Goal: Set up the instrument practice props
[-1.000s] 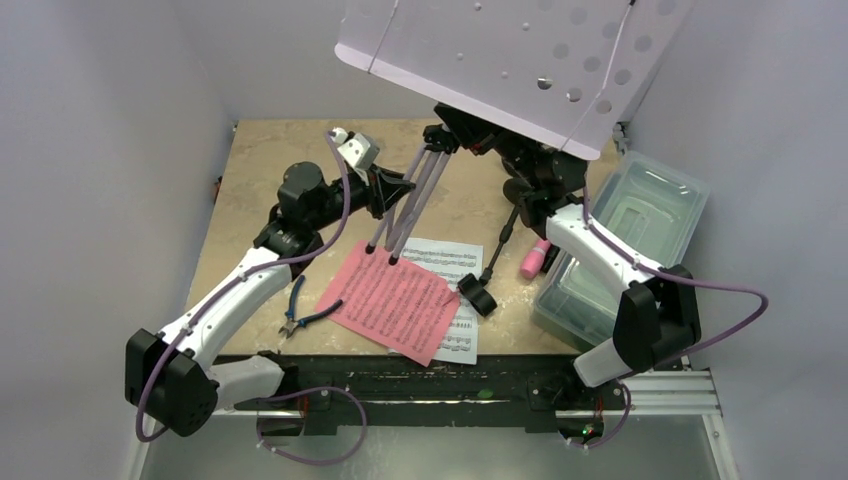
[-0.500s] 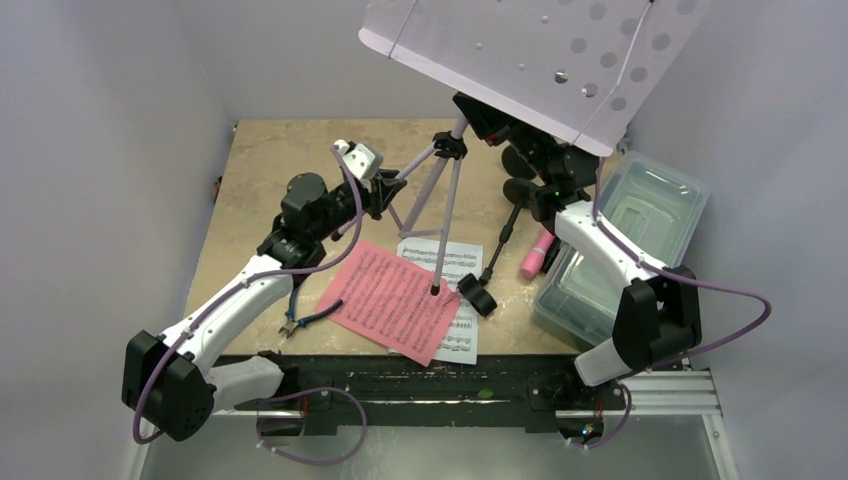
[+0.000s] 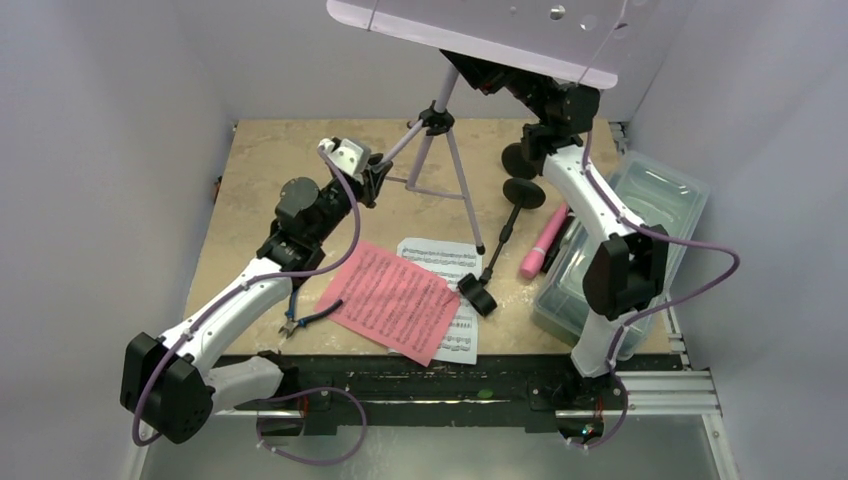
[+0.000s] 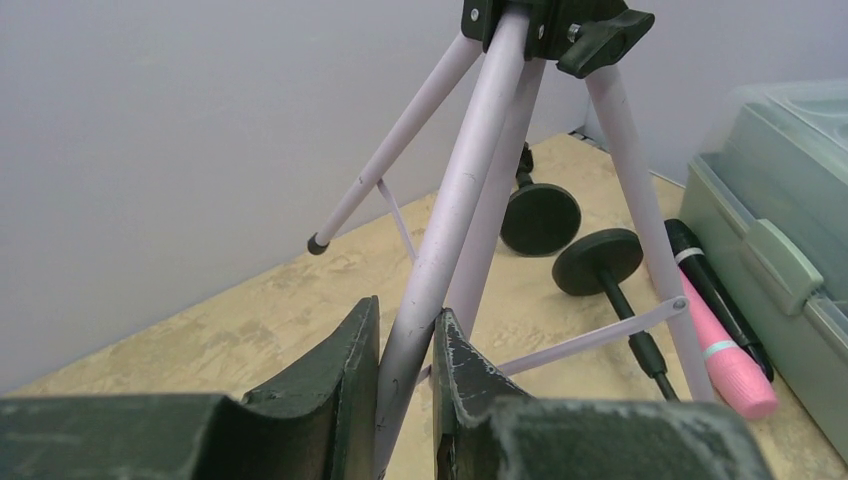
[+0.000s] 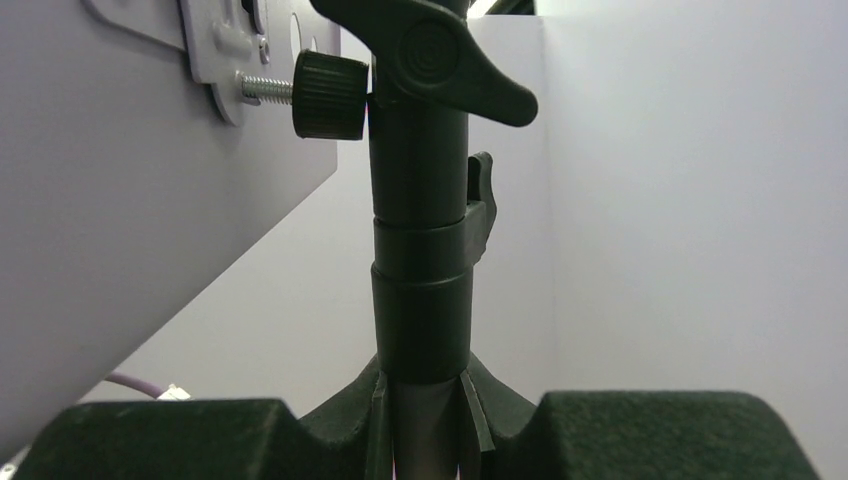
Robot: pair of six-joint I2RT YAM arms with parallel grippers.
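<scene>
The lavender perforated music desk (image 3: 480, 30) is high at the back on its pole, with the slim tripod legs (image 3: 462, 185) spread. My left gripper (image 3: 378, 180) is shut on one tripod leg (image 4: 450, 220); it shows in the left wrist view (image 4: 405, 360). My right gripper (image 3: 495, 75) is shut on the stand's black upper pole (image 5: 420, 280), just under the desk (image 5: 120, 200); it shows in the right wrist view (image 5: 422, 415). A pink sheet-music page (image 3: 392, 300) overlaps a white page (image 3: 445, 255). A pink microphone (image 3: 543, 245) and a black microphone (image 4: 700, 270) lie by two black round-based poles (image 3: 523, 193).
Blue-handled pliers (image 3: 305, 315) lie left of the pink page near the front edge. A clear plastic tub (image 3: 640, 225) stands along the table's right side. Grey walls close in on the left, back and right.
The tripod legs went from folded together to spread wide. The stand swung upright and toward the back. My right arm rose with the pole; my left gripper stayed on a leg.
</scene>
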